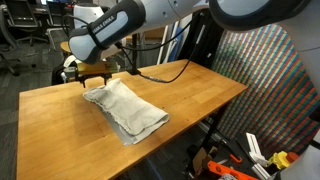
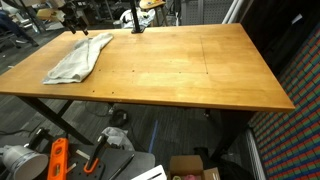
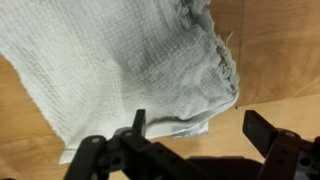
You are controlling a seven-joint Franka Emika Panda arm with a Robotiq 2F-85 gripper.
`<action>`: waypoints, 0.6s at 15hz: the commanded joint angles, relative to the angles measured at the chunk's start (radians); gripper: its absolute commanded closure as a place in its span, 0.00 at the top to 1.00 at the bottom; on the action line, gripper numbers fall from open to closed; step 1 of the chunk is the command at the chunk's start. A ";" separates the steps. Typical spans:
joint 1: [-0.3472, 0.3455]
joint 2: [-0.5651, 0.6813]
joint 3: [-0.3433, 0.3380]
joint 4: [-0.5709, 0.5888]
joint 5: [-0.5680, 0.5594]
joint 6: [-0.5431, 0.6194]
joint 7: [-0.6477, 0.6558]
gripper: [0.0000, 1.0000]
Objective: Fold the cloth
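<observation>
1. Your jaws stand wide apart and hold nothing. In the wrist view both fingertips (image 3: 138, 124) show at the bottom edge with open air between them.
2. Left of the jaws and ahead of them, the cloth (image 3: 110, 70) fills most of that view and runs off its left side. It lies rumpled on the surface (image 3: 285, 60) and looks already doubled over once.
3. Between the fingertips, the cloth's near edge sits just ahead, with a thinner lower layer peeking out beneath it. The left fingertip overlaps that edge in the picture; whether it touches, I cannot tell.
4. Ahead of the gap between the jaws, the cloth stops on its right at a frayed edge, and your right fingertip hangs over bare wood.
5. In both exterior views the cloth (image 1: 125, 108) (image 2: 78, 58) has its long axis running away from the jaws, which hover just above its end nearest the surface's far corner.
6. My judgement: that near end is your grasp point. Shift a little left so both fingertips bracket fabric, pinch the corner, then carry it along the long axis toward the far end.
</observation>
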 commanded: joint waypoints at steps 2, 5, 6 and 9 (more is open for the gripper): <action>0.153 -0.076 -0.149 -0.191 -0.065 0.224 0.044 1.00; 0.223 -0.069 -0.212 -0.224 -0.083 0.285 0.072 1.00; 0.243 -0.066 -0.231 -0.230 -0.087 0.295 0.083 1.00; 0.288 -0.062 -0.276 -0.245 -0.102 0.314 0.109 0.74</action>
